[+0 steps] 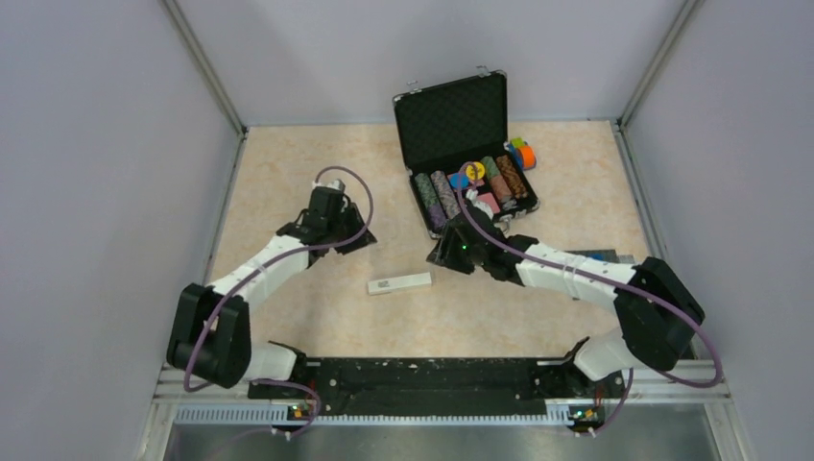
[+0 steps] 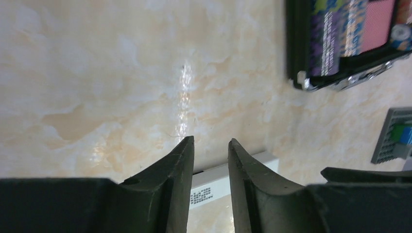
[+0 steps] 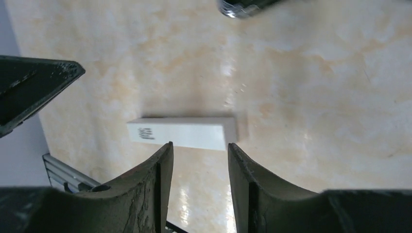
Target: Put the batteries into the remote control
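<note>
**A:** Where is the remote control (image 1: 399, 283)?

**B:** Flat on the bench (image 1: 288, 173), a little left of and below the middle of the overhead frame. It lies nearly level across the picture, with its dark label patch toward the left end.

**A:** And the left tool (image 1: 347, 237)?

**B:** Above and to the left of the remote, apart from it. In its wrist view the fingers (image 2: 182, 160) stand a narrow gap apart with nothing between them. The remote shows low in that frame through the gap, running behind both fingers. Its right end comes out beyond the right finger.

**A:** The right tool (image 1: 442, 257)?

**B:** Near the remote's right end, just above and to the right of it in the overhead frame, and not touching it. Its fingers (image 3: 163, 165) are also slightly parted and grip nothing. In that wrist view the remote lies crosswise just above the fingertips, and the gap lines up with its right half.

**A:** Anything close by?

**B:** An open black case (image 1: 451, 120) holding rows of poker chips, up and right of centre, behind the right tool.
</note>
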`<state>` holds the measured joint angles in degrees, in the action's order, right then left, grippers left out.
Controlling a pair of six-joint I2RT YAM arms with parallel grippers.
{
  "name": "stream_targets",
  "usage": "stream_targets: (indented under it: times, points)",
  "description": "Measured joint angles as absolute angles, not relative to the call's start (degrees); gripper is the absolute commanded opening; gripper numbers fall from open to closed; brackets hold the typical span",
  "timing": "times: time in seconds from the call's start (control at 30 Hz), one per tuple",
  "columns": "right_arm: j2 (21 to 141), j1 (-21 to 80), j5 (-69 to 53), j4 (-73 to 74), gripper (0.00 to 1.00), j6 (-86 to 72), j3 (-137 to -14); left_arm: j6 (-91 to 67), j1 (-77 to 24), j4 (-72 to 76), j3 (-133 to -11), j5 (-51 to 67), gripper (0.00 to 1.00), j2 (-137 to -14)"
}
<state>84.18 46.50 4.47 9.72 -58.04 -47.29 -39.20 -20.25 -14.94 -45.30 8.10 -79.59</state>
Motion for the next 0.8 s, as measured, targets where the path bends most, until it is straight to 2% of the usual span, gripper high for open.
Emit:
stream_targets:
  times: [0.13, 0.23, 0.4, 0.53, 0.67, 0.8]
  points:
    - [82.2, 46.5, 1.3, 9.2, 0.53, -46.9, -52.1, -37.9, -17.5, -18.1, -48.1, 5.5, 0.42, -73.0]
    - [82.3, 46.5, -5.1, 8.4, 0.61, -34.5, -55.4, -36.9, -15.0, -21.4, -49.0, 3.4, 0.52, -65.6]
    - [87.1, 46.5, -13.6, 9.9, 0.79, -15.1, -61.9, -34.6, -11.9, -26.7, -49.6, 1.8, 0.75, -53.2]
    - [94.0, 46.7, -16.8, 14.6, 0.83, -2.5, -67.8, -33.0, -11.3, -30.8, -52.0, 1.4, 0.84, -47.5]
    - [102.2, 47.5, -17.7, 22.4, 0.83, 8.1, -75.4, -32.4, -11.3, -34.0, -54.8, 1.4, 0.85, -44.6]
    - [105.9, 49.4, -18.1, 27.0, 0.82, 15.4, -76.7, -32.3, -11.3, -35.9, -55.6, 1.4, 0.85, -42.2]
